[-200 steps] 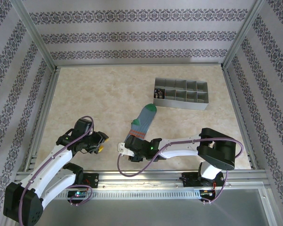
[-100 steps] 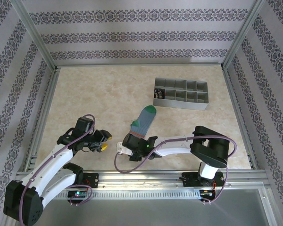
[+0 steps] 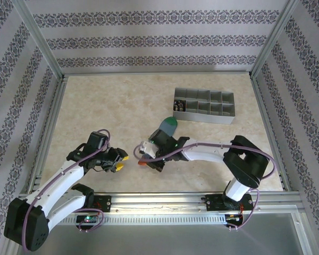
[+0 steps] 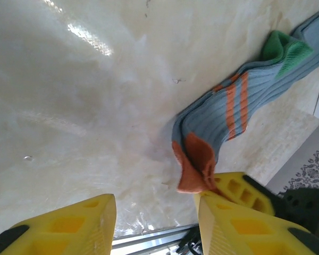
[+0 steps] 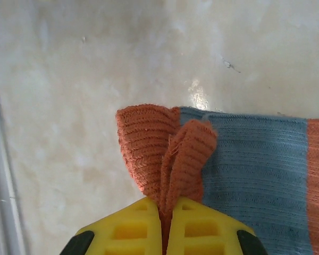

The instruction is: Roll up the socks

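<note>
From above, the right gripper point(image 3: 143, 159) sits low over the table point(image 3: 106, 106), left of centre. The blue-teal sock point(image 3: 169, 126) runs from it back toward a grey tray point(image 3: 203, 105). The left gripper point(image 3: 119, 160) is just beside it.

The left wrist view shows the left gripper point(image 4: 154, 212) with its fingers spread wide and empty. The sock point(image 4: 228, 106) lies ahead on the table.

In the right wrist view, the right gripper point(image 5: 170, 212) has its fingers pressed together on the sock's point(image 5: 255, 154) bunched orange cuff point(image 5: 149, 149).
</note>
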Robot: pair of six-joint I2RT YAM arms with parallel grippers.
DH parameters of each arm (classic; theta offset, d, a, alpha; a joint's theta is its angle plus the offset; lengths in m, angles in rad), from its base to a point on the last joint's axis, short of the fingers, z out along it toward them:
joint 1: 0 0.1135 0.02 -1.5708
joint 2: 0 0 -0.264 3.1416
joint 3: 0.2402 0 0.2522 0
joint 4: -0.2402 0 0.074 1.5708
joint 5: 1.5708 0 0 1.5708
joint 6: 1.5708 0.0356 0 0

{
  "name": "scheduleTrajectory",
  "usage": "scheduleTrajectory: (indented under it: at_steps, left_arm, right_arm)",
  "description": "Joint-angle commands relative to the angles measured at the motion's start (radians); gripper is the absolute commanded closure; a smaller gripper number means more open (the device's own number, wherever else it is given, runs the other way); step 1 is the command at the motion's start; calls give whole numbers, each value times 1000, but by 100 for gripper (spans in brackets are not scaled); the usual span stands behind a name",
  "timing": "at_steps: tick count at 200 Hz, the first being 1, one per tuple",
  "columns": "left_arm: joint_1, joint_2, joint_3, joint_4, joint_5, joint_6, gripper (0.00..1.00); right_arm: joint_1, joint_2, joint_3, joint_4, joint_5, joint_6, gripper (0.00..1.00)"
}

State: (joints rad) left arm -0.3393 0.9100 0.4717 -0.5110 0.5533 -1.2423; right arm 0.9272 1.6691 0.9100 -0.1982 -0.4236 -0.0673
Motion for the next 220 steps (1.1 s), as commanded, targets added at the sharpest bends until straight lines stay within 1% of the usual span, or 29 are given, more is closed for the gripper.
scheduleTrajectory:
  at_steps: [1, 37, 56, 90, 127, 151, 174, 190, 220]
  left_arm:
    - [-22, 24, 34, 45, -5, 29, 58]
    - [-66, 83, 38, 136, -21, 4, 59]
    - [-112, 142, 49, 193, -37, -7, 60]
    - [-198, 251, 60, 308, -63, -38, 65]
    - [-256, 371, 99, 401, -85, -43, 65]
    - [-277, 452, 132, 449, -108, -46, 61]
    - [-282, 519, 130, 510, -113, -88, 61]
    - [-287, 544, 138, 507, -129, -104, 61]
    - [-288, 541, 159, 439, -175, -115, 63]
  right_arm:
    - [-53, 53, 18, -9, -288, 144, 100]
    - [-148, 141, 27, 13, -383, 238, 100]
    - [-192, 159, 19, 27, -396, 262, 100]
    - [-258, 173, 6, 56, -428, 290, 100]
    - [-277, 216, 33, 38, -451, 293, 100]
    - [-287, 245, 40, 37, -441, 319, 100]
    - [-292, 254, 39, 43, -430, 329, 100]
    - [-298, 261, 38, 43, -431, 336, 100]
    - [-299, 271, 39, 43, -425, 340, 100]
